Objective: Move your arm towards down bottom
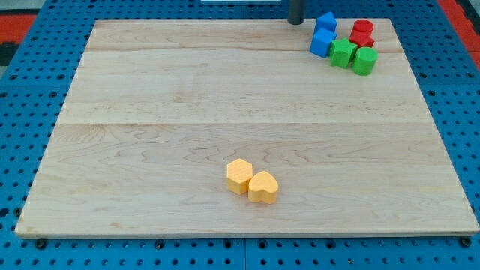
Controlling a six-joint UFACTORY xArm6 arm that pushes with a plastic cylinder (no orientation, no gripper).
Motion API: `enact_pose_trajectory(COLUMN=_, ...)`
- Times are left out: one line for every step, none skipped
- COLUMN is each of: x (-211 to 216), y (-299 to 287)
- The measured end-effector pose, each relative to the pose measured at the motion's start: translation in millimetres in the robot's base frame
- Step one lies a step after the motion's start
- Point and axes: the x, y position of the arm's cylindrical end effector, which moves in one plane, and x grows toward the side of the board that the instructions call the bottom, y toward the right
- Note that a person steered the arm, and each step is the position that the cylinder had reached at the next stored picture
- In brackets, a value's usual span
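Observation:
My rod shows at the view's top, and my tip (296, 22) rests at the board's top edge, just left of the block cluster. That cluster at the view's top right holds two blue blocks (324, 23) (322, 43), two red blocks (364, 28) (361, 40), a green block (343, 53) and a green cylinder-like block (364, 61). A yellow hexagon block (238, 176) and a yellow heart-shaped block (263, 187) touch each other near the view's bottom centre, far below my tip.
The blocks lie on a light wooden board (150, 135). A blue perforated surface (22, 112) surrounds it, with red strips at the upper corners (15, 19).

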Motion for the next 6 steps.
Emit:
enact_pose_trajectory(x=0.1, y=12.7)
enact_pose_trajectory(x=1.4, y=63.0)
enact_pose_trajectory(x=17.5, y=63.6)
enact_pose_trajectory(x=35.2, y=56.9)
enact_pose_trajectory(x=29.3, y=-34.1)
enact_pose_trajectory(x=39.1, y=-146.6)
